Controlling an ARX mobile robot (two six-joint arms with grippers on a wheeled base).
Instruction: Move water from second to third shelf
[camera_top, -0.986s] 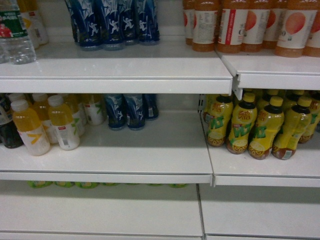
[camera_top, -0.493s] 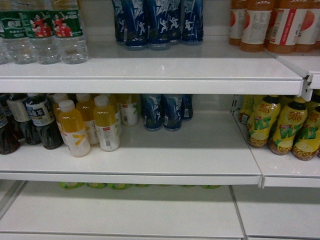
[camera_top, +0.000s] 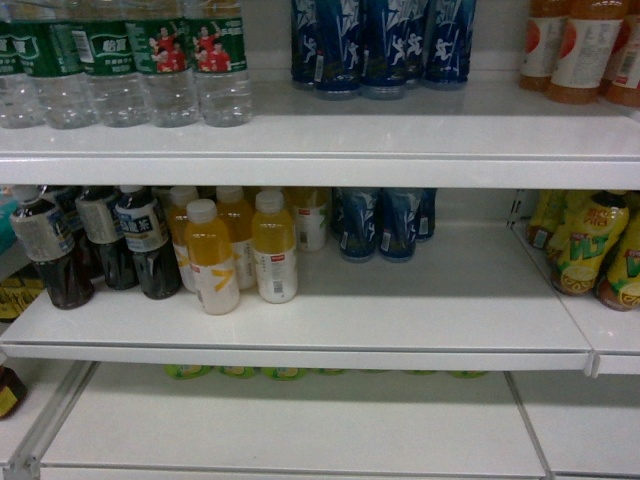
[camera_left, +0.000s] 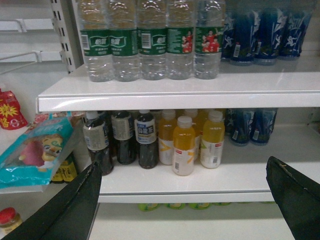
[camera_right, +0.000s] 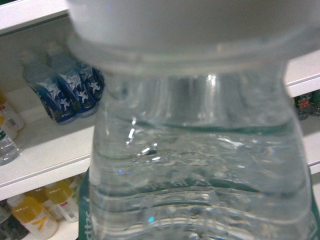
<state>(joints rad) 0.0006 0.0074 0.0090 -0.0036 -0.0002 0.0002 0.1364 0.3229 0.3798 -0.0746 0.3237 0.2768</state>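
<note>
A: Where is the water?

B: One bottle fills the right wrist view, seen from the cap end down its long axis: white cap at the top, clear ribbed body, a sliver of green label at the lower edges. It sits right under that camera, so I judge the right pincer is holding it, though no fingers show in that view and the head view shows no arm at all.

A: And the rest?

B: A row of water bottles stands upright at the left of the upper shelf, green labels with figures in red shirts.

A: What does the coming move turn on?

B: The carried bottle rides on the right arm, so that arm is the one to place it. The shelf below has bare board between the blue bottles and the yellow ones.

A: The left pincer?

B: Spread wide, holding nothing, its dark fingers at the bottom corners of the left wrist view, facing the shelves.

A: Any writing?

B: White characters on the green labels and dark ones on the tea bottles, too small to read.
</note>
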